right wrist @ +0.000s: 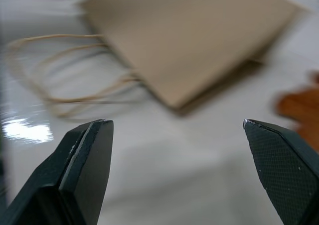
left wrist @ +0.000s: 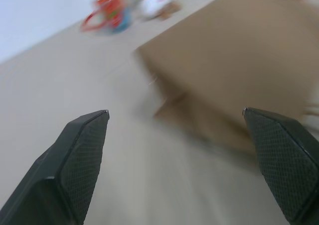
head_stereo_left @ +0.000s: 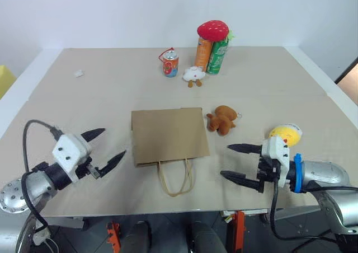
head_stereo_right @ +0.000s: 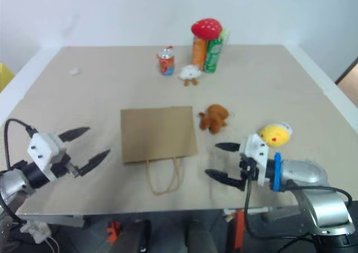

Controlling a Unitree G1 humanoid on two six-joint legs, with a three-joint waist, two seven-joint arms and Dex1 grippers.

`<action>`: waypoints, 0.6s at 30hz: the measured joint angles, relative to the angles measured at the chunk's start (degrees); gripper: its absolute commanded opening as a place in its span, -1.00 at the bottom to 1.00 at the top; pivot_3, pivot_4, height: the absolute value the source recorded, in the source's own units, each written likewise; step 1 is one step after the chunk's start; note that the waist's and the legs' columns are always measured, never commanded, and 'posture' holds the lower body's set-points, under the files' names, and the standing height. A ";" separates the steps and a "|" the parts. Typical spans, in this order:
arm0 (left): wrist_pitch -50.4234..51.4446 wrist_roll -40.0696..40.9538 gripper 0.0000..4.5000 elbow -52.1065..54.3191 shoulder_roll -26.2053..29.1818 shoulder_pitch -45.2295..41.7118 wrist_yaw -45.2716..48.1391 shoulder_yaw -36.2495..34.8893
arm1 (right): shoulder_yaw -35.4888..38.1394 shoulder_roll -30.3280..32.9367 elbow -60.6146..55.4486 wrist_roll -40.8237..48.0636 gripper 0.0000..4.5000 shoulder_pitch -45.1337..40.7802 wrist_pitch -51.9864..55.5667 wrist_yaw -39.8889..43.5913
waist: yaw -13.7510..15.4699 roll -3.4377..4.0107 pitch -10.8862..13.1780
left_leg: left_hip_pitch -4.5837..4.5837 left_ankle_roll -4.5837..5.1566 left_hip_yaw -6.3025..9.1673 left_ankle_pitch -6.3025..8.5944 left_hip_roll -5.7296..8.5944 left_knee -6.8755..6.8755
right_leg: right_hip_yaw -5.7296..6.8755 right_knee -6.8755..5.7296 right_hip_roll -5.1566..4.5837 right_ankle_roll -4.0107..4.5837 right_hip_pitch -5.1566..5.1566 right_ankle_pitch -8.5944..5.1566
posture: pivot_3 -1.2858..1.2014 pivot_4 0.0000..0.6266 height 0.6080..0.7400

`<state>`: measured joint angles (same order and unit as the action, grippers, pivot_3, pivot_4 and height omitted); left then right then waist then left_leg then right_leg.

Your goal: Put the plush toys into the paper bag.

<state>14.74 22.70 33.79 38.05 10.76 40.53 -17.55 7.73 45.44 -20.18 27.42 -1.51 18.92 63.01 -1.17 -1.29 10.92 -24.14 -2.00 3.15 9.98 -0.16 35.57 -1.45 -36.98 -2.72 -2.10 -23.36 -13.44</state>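
Brown kraft paper bag (head_stereo_left: 169, 135) lies flat at the middle of the beige table (head_stereo_left: 100, 90), its tan cord handles (head_stereo_left: 176, 177) pointing to the near edge. The fuzzy orange-brown plush animal (head_stereo_left: 222, 119) lies just beside the bag, toward the right edge. The round yellow plush ball (head_stereo_left: 286, 133) sits near the front right corner, behind the right gripper (head_stereo_left: 239, 161). Both it and the left gripper (head_stereo_left: 106, 146), near the front left corner, have fingers spread wide, holding nothing.

Flat paper bag (head_stereo_right: 158, 134) mid-table, orange-brown plush (head_stereo_right: 214, 118) beside it, yellow plush (head_stereo_right: 275, 134) near open right hand (head_stereo_right: 221, 161)
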 measured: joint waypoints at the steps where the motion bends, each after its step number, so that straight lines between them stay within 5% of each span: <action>1: -0.05 0.00 0.97 0.28 0.31 -0.14 0.43 0.32 | -0.45 0.00 -0.14 0.09 1.00 -0.24 -0.01 0.46 | -0.01 0.00 0.00 | 0.00 0.00 -0.01 0.00 -0.01 0.00 | -0.01 0.00 0.00 0.00 0.00 0.00 | 0.03 -0.52 1.00; 18: -9.17 -7.64 0.97 -2.94 4.70 -9.39 13.84 18.99 | -8.46 -0.78 -1.12 3.16 1.00 -8.72 2.15 6.00 | 0.06 -0.01 0.01 | -0.01 -0.01 0.02 0.00 -0.29 0.00 | -0.03 0.00 0.37 0.06 -0.02 0.02 | 0.03 -0.52 1.00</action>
<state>5.57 15.07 30.84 42.75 1.37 54.36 1.44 -0.73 44.66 -21.30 30.57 -10.23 21.08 69.01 -1.11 -1.29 10.93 -24.15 -2.00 3.16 9.98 -0.45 35.57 -1.48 -36.99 -2.34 -2.04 -23.37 -13.42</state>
